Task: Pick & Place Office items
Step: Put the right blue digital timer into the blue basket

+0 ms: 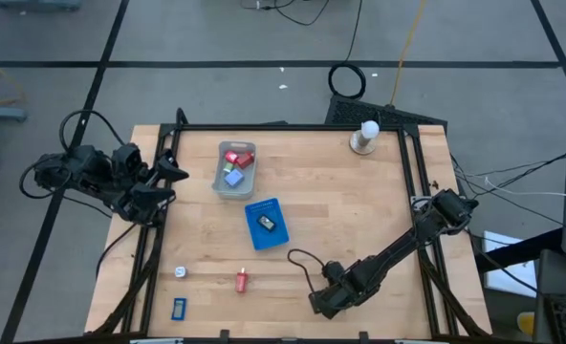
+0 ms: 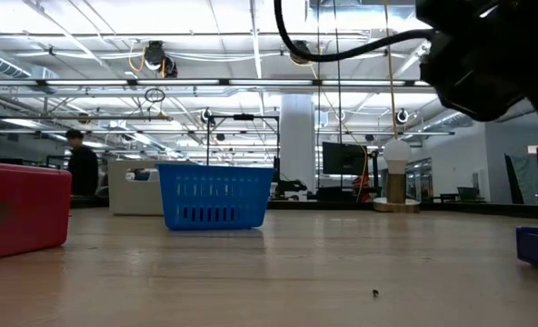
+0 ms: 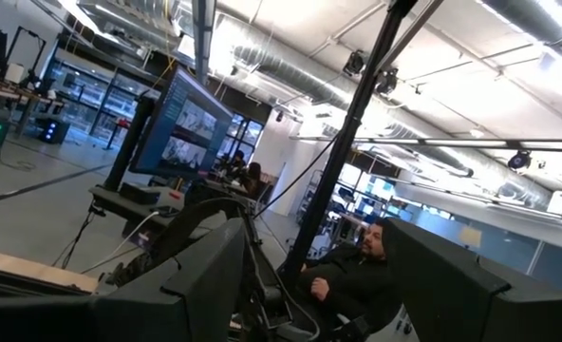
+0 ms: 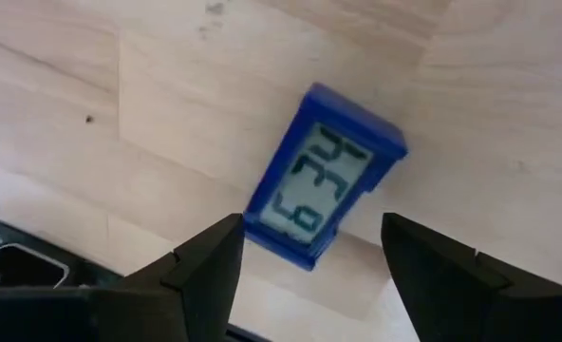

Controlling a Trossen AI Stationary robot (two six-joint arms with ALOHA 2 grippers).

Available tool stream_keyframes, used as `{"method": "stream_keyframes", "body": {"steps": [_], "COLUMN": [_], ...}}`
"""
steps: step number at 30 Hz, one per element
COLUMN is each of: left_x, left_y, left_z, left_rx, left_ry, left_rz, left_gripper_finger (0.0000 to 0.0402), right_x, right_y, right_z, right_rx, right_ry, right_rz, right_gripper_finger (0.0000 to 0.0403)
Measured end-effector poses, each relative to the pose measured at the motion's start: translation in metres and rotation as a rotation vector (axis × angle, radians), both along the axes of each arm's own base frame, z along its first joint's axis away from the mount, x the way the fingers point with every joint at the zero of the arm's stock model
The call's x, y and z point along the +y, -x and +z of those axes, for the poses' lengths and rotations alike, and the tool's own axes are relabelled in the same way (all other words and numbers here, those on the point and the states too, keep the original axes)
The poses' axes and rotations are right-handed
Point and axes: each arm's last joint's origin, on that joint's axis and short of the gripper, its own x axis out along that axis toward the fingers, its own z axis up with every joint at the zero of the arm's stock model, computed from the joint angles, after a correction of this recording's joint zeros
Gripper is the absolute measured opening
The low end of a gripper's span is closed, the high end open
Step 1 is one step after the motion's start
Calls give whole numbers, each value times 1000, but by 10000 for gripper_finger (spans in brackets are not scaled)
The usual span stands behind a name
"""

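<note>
Two grippers in view, only one at work. The right gripper [image 4: 311, 226] is at the table's near edge, right of centre, pointing down at a small blue digital clock [image 4: 324, 180] that lies face up on the wood. Its fingers stand apart, one on each side of the clock's case. Contact with the case: cannot tell. Judgement: the straddle is there so that the jaws can close across the clock's short side.

In the high view the arm covers the clock. In the low view, a blue corner low on the table at the far right [image 2: 537, 245] is probably the clock.

The left gripper [image 1: 168, 180] waits high above the table's left side, fingers apart and holding nothing. Its camera looks out into the room.

Other items:
- The grey tray [image 1: 218, 182] at the back left holds red and pale blue pieces [image 1: 235, 164].
- The blue basket [image 1: 254, 210] at mid-table holds one dark item.
- Loose along the near left are a white piece [image 1: 181, 272], a red piece [image 1: 242, 280] and a dark blue piece [image 1: 179, 308], well apart from one another.

Surface: pale wood planks [image 1: 359, 220] in a dark frame. A white knob [image 1: 366, 136] stands at the back right.

Room: open lab with strip lights, ducting and monitors. One person [image 3: 357, 275] is seated beyond the left arm.
</note>
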Motion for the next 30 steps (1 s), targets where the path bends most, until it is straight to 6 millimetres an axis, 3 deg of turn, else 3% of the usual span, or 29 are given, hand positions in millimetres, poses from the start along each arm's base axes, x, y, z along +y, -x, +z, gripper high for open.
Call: {"method": "stream_keyframes", "body": {"steps": [16,25,30], "left_x": [0,0,0], "left_y": [0,0,0], "left_z": [0,0,1], "left_rx": [-5,-4,-7], "left_ry": [1,1,2], "left_rz": [0,-1,-1], "left_gripper_finger": [255,255,255], "right_x": [-6,-2,-1], "right_y": [2,-11,-12], "right_z": [-3,2,3], "right_rx": [70,-102,-99], "right_ry": [27,15,-3], "right_rz": [-80,-177,-213], "right_gripper_finger": [242,242,242]}}
